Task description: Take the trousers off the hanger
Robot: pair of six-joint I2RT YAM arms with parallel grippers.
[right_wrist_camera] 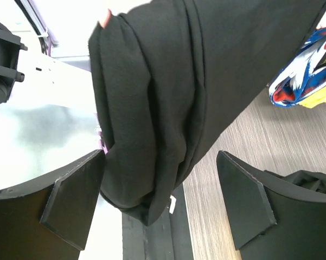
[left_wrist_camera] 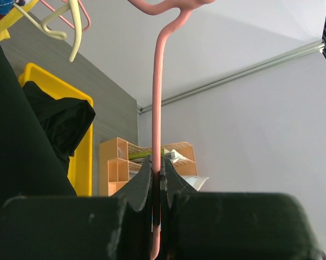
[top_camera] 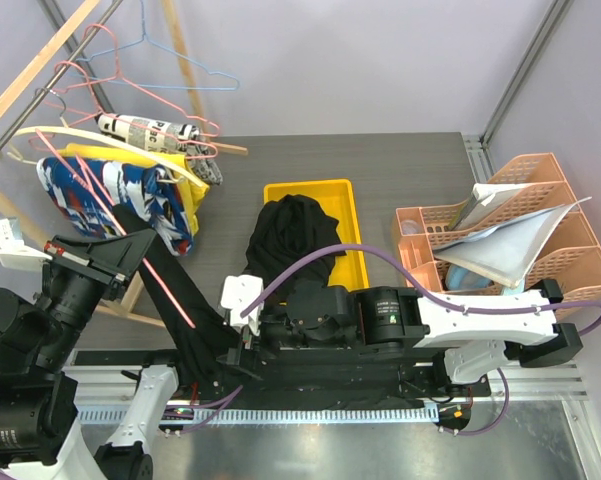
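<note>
**Top view:** The black fabric trousers (top_camera: 185,325) hang folded over a thin pink wire hanger (top_camera: 167,288), just left of the yellow plastic tray (top_camera: 308,187) on the grey bench (top_camera: 400,170). Their long axis slants from far left of the tray down toward the near edge.

**Left wrist view:** The left pincer (left_wrist_camera: 156,174) is clenched on the hanger's wire stem, which rises upright to the right of the tray.

**Right wrist view:** The right pincer (right_wrist_camera: 160,201) stands released, its jaws spread close on either side of the hanging folds. The cloth looks soft, light and limp, likely to slide off smooth wire. The bunched lower fold seems the best hold.
</note>
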